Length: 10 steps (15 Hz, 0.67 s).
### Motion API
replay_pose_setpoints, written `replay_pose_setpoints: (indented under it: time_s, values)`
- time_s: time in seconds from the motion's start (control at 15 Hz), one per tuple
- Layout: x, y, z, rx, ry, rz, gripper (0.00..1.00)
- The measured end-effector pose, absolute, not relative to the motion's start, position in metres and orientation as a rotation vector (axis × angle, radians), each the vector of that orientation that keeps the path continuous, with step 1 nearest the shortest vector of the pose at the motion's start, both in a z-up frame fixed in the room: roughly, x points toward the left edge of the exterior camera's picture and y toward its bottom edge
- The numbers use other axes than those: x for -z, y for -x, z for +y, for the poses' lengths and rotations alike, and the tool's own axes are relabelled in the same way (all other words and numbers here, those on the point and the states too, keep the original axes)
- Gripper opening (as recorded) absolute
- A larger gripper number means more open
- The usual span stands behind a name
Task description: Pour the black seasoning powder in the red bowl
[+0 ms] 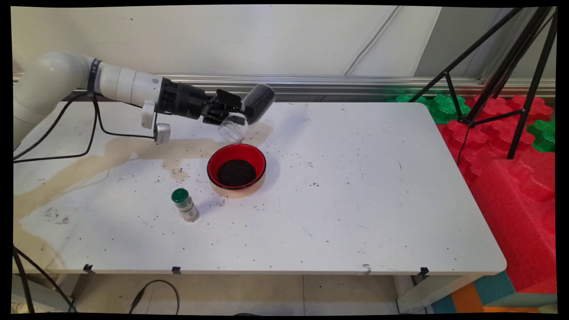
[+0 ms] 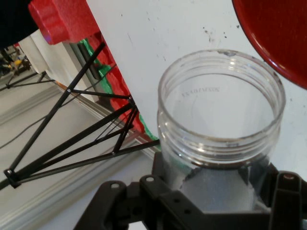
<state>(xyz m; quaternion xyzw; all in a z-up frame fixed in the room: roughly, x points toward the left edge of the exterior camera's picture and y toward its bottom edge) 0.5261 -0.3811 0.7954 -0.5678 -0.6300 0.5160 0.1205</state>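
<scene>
The jar [image 1: 243, 116] is clear like glass, with dark black grains at its raised end. The end effector [image 1: 231, 114] is black and the arm [image 1: 66, 78] is white. The bowl [image 1: 237, 153] is red inside, with a black rim and a tan outside, and black grains lie in it. The little bottle [image 1: 185, 205] has a green cap. The counter [image 1: 355, 186] is white with the arm's tan shadow and tiny black specks. The foam blocks [image 1: 511, 178] are red and green.

One clear jar [image 1: 240, 120], held tilted in the claw [image 1: 229, 113]. One red bowl [image 1: 236, 171] of dark grains. One green-capped bottle [image 1: 185, 205] near the bowl's left. One desk [image 1: 355, 200]. One black tripod [image 1: 511, 75], far right.
</scene>
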Motion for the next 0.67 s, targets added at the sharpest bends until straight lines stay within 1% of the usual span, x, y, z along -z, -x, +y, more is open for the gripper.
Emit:
replay_pose_setpoints:
  time_s: [0.67]
  values:
    - [-0.8020,-0.5250,-0.3803,-1.618,1.833,-1.721,0.00]
